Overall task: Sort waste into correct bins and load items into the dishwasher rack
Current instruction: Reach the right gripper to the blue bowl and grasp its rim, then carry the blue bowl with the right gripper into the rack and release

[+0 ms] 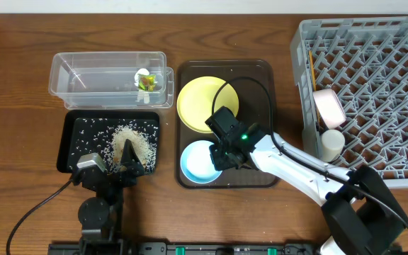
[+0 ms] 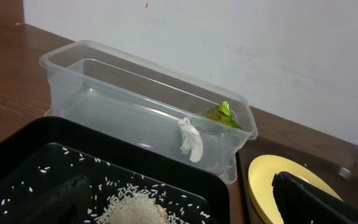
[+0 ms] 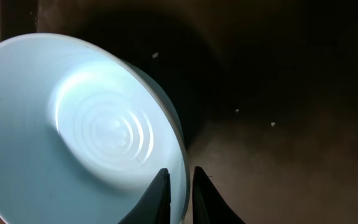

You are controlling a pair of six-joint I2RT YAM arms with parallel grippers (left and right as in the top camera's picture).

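Overhead view: right claw [image 3: 180, 186] pinching the round light-blue bowl [image 1: 198, 161] on the dark brown serving tray [image 1: 261, 78], pale-yellow round plate [image 1: 197, 99] beside it, both yet to load; either side of the tray, white pink-lined bowl [image 1: 329, 105] racked in the grey plastic lattice crate [image 1: 388, 71], green-and-yellow wrapper [image 1: 146, 83] and crumpled white scrap [image 1: 142, 73] binned in the clear plastic tub [image 1: 108, 54], left claw [image 1: 110, 164] spread; brown wooden table [image 1: 20, 142], white wall [image 2: 260, 50].

Wood-grain table [image 1: 20, 85] carried clear tub [image 1: 91, 74] far left, black tray [image 1: 68, 159] just in front, brown serving tray [image 1: 257, 74] centre, grey rack [image 1: 381, 71] right.

Right hand [image 3: 180, 171] pinches the light-blue bowl [image 3: 92, 124] at its rim (dark tray [image 3: 278, 74] beneath)
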